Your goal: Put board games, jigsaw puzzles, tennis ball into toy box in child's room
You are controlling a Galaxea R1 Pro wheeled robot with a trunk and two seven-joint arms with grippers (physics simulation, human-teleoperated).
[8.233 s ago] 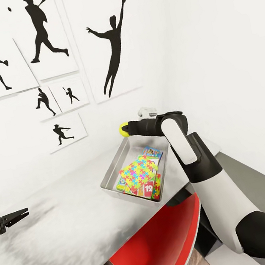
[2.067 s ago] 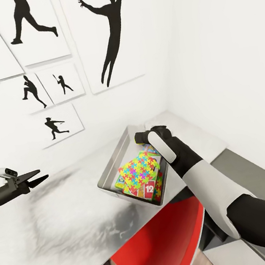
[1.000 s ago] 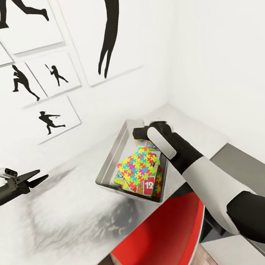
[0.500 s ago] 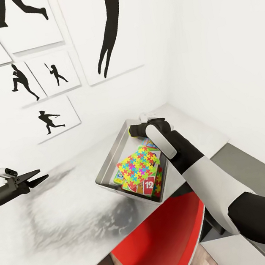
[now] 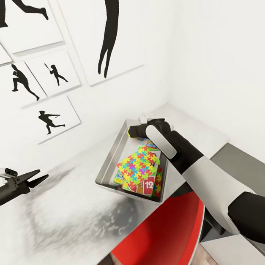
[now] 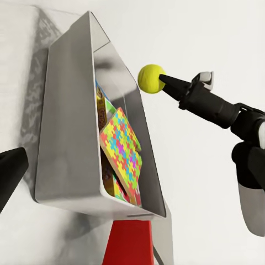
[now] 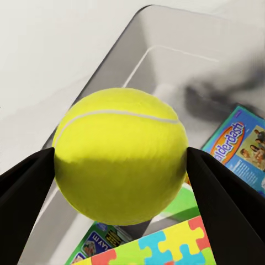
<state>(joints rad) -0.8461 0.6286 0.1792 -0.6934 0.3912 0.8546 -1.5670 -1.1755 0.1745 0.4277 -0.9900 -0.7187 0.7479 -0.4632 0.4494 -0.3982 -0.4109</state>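
The left gripper (image 5: 37,179) hovers over the counter (image 5: 62,229), jaws spread and empty. The right gripper (image 6: 161,83) pinches the one tennis ball (image 6: 151,78) above the far end of the toy box (image 5: 111,161). Better to lower it first, then release, so it does not bounce off the puzzle (image 5: 140,165). I count one puzzle on top; the game boxes under it I cannot count.

Red chair (image 5: 160,241) — tucked below.
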